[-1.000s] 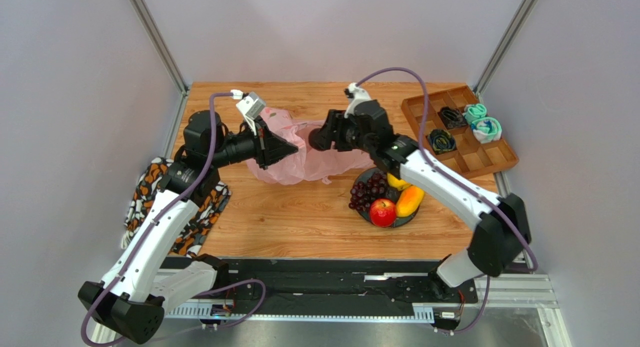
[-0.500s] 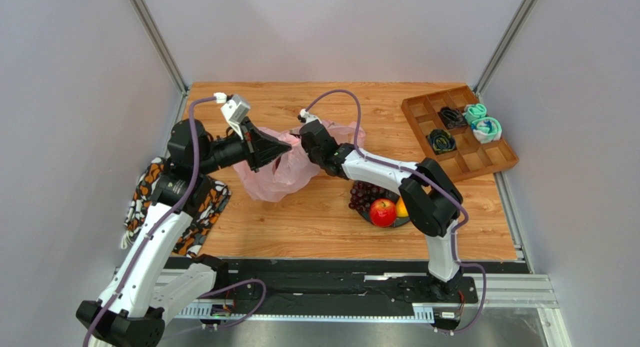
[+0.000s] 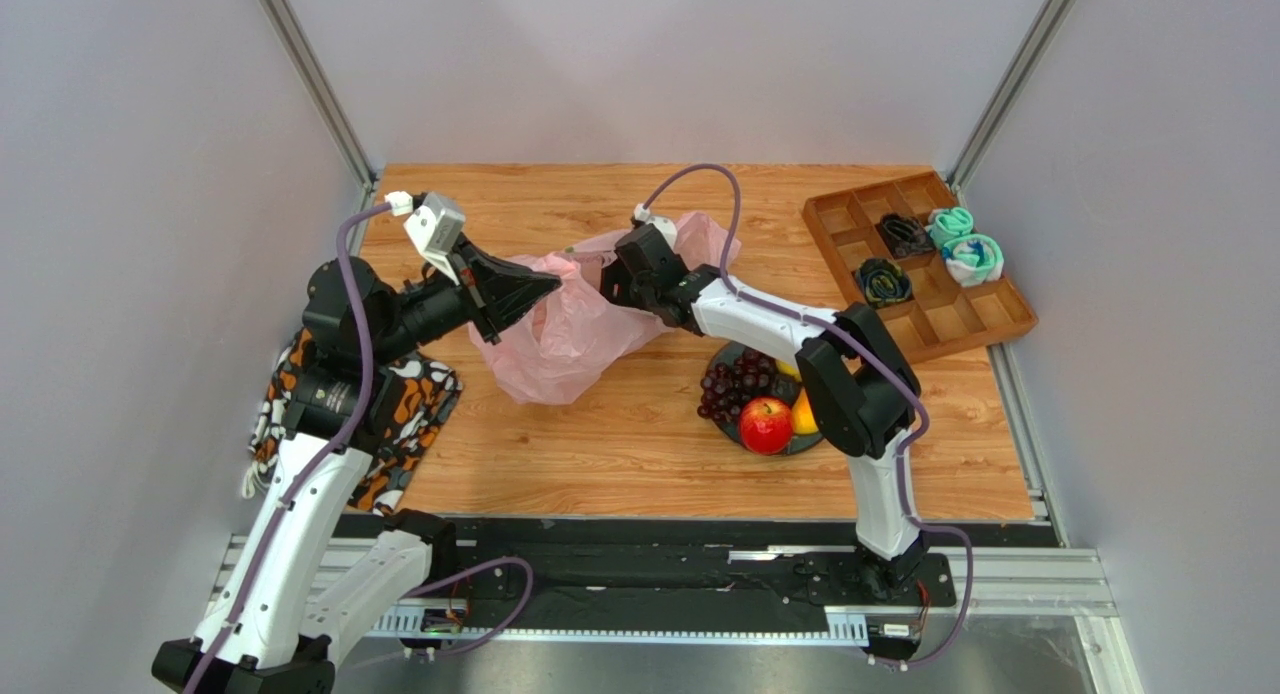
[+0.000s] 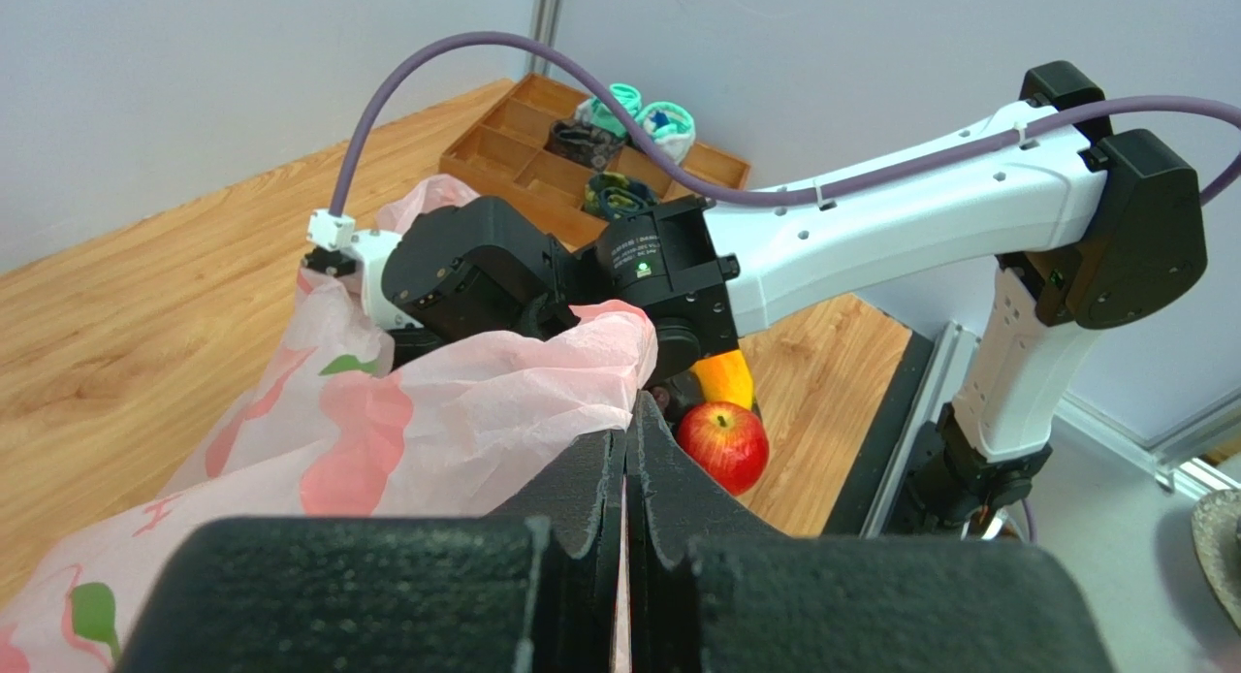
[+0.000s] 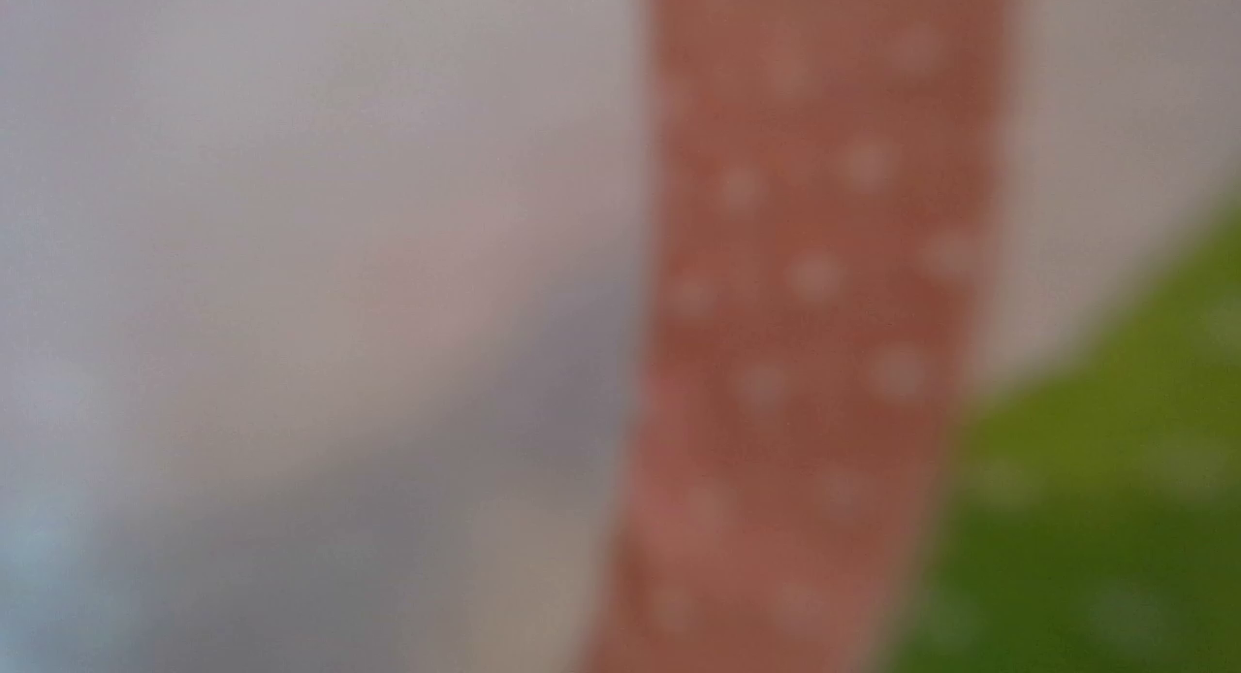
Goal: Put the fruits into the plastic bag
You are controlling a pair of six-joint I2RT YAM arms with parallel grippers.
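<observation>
Left fingers point(image 4: 583, 506) pinch crinkly translucent pink bag point(image 4: 437, 426); round apple point(image 4: 724, 443) nearby.

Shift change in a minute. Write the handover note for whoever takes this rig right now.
Left gripper: fingers shut on the rim of the plastic bag, holding that edge raised.
Right gripper: tip at the bag's mouth. Its camera shows only blurred print, so open or shut cannot be told.
Fruit: apple, grapes and a yellow fruit lie on the dark plate, right of the bag.
Done: bag held open; no fruit seen inside.
Left: move each fruit into the bag.
</observation>
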